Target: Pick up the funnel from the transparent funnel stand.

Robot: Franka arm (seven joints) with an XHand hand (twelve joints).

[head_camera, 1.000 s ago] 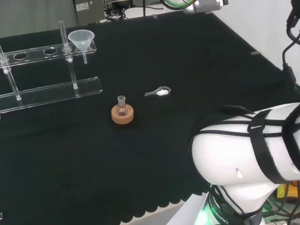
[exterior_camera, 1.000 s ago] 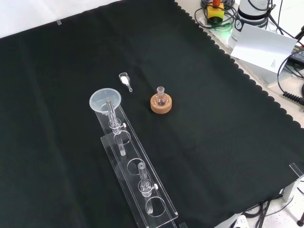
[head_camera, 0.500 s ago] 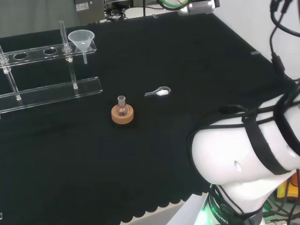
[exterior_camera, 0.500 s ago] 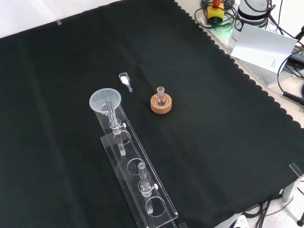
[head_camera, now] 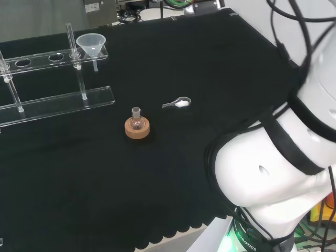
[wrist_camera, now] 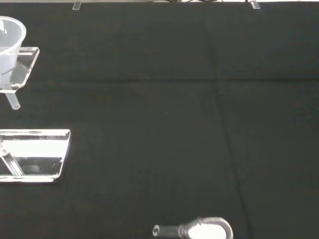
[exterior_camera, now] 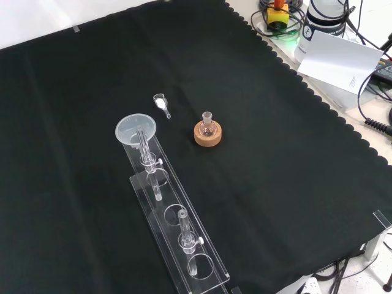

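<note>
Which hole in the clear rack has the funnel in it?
The end hole of the stand, rightmost in the head view and uppermost in the front view. The funnel sits there, spout hanging below; the other holes are open rings.

- In the wrist view the funnel (wrist_camera: pixel 7 42) is cut by the picture's edge, so part of its bowl is lost; the transparent funnel stand (wrist_camera: pixel 31 155) runs off the same edge
- In the head view the stand's far left end passes out of the picture
- The small flask (head_camera: pixel 136 121) on its cork ring (head_camera: pixel 137 129) is too small to tell its contents; likewise the white matter in the spoon (head_camera: pixel 180 103)
</note>
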